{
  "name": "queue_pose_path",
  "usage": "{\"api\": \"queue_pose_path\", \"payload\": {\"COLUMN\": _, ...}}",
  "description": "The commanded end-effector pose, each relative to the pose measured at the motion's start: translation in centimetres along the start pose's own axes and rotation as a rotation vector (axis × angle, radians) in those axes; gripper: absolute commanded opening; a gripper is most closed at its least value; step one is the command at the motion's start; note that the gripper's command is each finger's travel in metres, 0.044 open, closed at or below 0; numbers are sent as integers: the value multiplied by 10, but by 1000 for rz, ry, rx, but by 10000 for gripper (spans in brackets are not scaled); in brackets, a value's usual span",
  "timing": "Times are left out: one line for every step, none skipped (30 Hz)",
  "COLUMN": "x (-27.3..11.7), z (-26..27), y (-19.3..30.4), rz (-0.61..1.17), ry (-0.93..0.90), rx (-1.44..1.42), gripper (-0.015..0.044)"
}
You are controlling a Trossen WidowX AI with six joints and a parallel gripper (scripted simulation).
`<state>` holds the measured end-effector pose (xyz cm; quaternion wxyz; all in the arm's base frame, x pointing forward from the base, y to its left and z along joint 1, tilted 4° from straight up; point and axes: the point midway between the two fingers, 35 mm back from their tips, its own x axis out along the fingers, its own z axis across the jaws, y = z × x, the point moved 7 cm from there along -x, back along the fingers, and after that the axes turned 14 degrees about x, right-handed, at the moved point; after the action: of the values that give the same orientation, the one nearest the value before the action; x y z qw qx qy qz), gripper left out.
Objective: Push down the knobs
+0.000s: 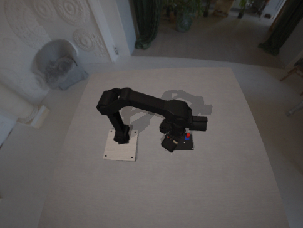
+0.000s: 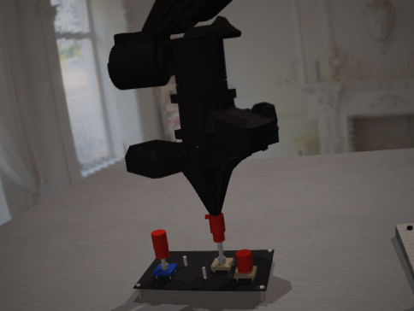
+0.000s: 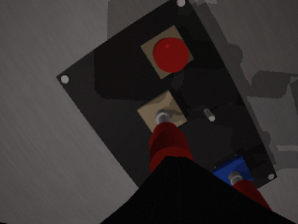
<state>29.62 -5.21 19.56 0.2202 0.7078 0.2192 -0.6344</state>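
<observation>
red knob (image 2: pixel 217 227) touching closed hand (image 2: pixel 213 212) tip, under it.

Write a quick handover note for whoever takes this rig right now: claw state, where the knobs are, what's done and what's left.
Claw: shut, holding nothing, tip pressing on top of the middle red knob.
Middle knob: raised, bare shaft showing above its tan potentiometer.
Left knob: also raised, on the blue potentiometer, untouched.
Right knob: sits down against its base.
Done: neither raised knob is seated.
Left: push both down on the circuit board, open the claw, back away, hold still.
</observation>
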Motion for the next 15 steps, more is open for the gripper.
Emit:
{"api": "queue_pose_path", "payload": {"x": 16, "z": -1, "y": 2, "rz": -10, "ry": -13, "rx": 2, "gripper": 0}}
{"api": "queue_pose_path", "payload": {"x": 17, "z": -1, "y": 2, "rz": -10, "ry": -13, "rx": 2, "gripper": 0}}
{"api": "queue_pose_path", "payload": {"x": 17, "z": -1, "y": 2, "rz": -10, "ry": -13, "rx": 2, "gripper": 0}}
{"api": "queue_pose_path", "payload": {"x": 17, "z": -1, "y": 2, "rz": -10, "ry": -13, "rx": 2, "gripper": 0}}
{"api": "queue_pose_path", "payload": {"x": 17, "z": -1, "y": 2, "rz": -10, "ry": -13, "rx": 2, "gripper": 0}}
{"api": "queue_pose_path", "payload": {"x": 17, "z": -1, "y": 2, "rz": -10, "ry": -13, "rx": 2, "gripper": 0}}
{"api": "queue_pose_path", "payload": {"x": 17, "z": -1, "y": 2, "rz": -10, "ry": -13, "rx": 2, "gripper": 0}}
{"api": "queue_pose_path", "payload": {"x": 17, "z": -1, "y": 2, "rz": -10, "ry": -13, "rx": 2, "gripper": 0}}
{"api": "queue_pose_path", "payload": {"x": 17, "z": -1, "y": 2, "rz": -10, "ry": -13, "rx": 2, "gripper": 0}}
{"api": "queue_pose_path", "payload": {"x": 18, "z": -1, "y": 2, "rz": -10, "ry": -13, "rx": 2, "gripper": 0}}
{"api": "queue_pose_path", "payload": {"x": 19, "z": -1, "y": 2, "rz": -10, "ry": -13, "rx": 2, "gripper": 0}}
{"api": "queue_pose_path", "payload": {"x": 20, "z": -1, "y": 2, "rz": -10, "ry": -13, "rx": 2, "gripper": 0}}
{"api": "queue_pose_path", "payload": {"x": 21, "z": -1, "y": 2, "rz": -10, "ry": -13, "rx": 2, "gripper": 0}}
{"api": "queue_pose_path", "payload": {"x": 22, "z": -1, "y": 2, "rz": -10, "ry": -13, "rx": 2, "gripper": 0}}
{"api": "queue_pose_path", "payload": {"x": 23, "z": -1, "y": 2, "rz": -10, "ry": -13, "rx": 2, "gripper": 0}}
